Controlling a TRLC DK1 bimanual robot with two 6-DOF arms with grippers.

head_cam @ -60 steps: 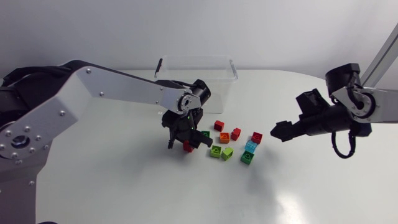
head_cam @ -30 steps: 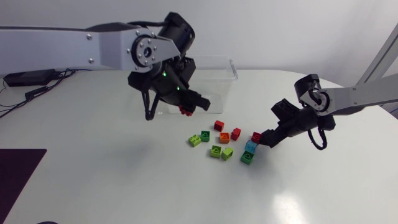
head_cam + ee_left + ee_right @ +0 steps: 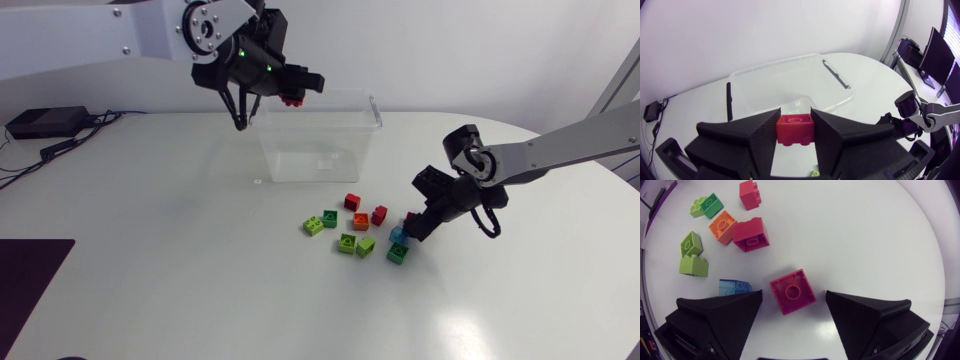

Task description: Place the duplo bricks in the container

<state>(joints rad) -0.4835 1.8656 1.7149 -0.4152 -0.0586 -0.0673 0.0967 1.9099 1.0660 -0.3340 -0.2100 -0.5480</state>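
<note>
Red brick [image 3: 795, 129] | clamped between left gripper [image 3: 292, 95] jaws, held high with container [image 3: 322, 152] just ahead and below | right gripper [image 3: 794, 299] jaws apart, pink brick [image 3: 792, 290] straddled.

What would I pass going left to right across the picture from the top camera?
left gripper holding a red brick → green brick pair → orange brick → right gripper

We see a white table [image 3: 180, 290] and, near its left edge, a small black box [image 3: 45, 122] with cables [image 3: 78, 138]
</note>
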